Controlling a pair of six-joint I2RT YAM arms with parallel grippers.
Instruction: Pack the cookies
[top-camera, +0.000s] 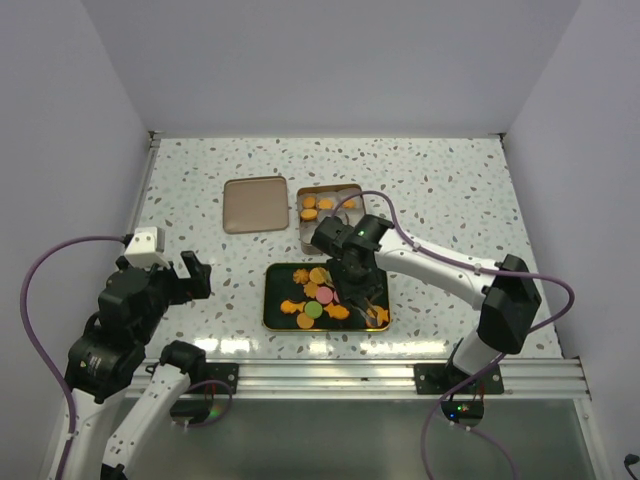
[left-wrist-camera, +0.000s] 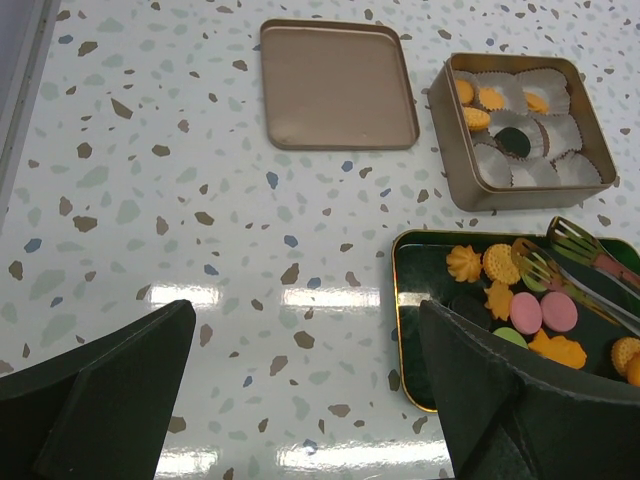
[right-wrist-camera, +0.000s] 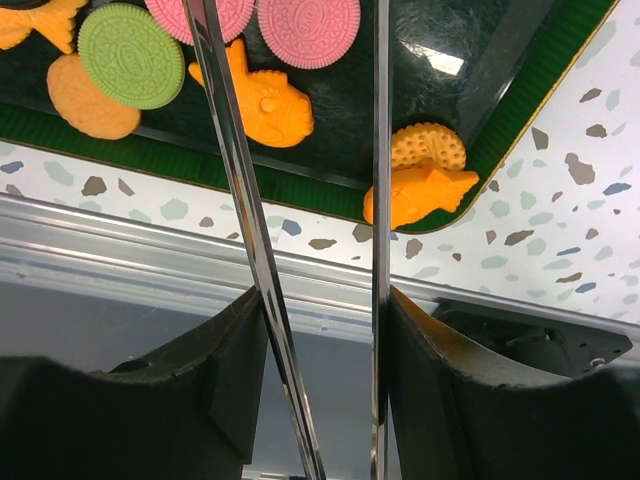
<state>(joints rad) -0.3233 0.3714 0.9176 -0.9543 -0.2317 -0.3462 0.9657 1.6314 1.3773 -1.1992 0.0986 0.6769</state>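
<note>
The left gripper (left-wrist-camera: 305, 345) holds its jaws wide apart above the speckled table (left-wrist-camera: 200, 200), with the cookies (left-wrist-camera: 527, 312) on the dark tray (left-wrist-camera: 420, 275) just beyond its right-hand finger, and the right gripper (right-wrist-camera: 320, 340) is clamped on metal tongs (right-wrist-camera: 256, 250) whose blades reach out past its fingertips over those cookies.

At my right wrist the tongs (right-wrist-camera: 250, 230) run off the top edge (their tips unseen), and that edge also cuts two pink cookies (right-wrist-camera: 308, 30). From above, my right gripper (top-camera: 352, 275) and wrist cover part of the right half of the tray (top-camera: 275, 300), hiding whatever lies beneath them. At my left wrist the right-hand finger (left-wrist-camera: 520, 400) blocks part of the tray's near edge. The dark round (left-wrist-camera: 515, 141) in the tin (left-wrist-camera: 445, 140) is a cookie.
</note>
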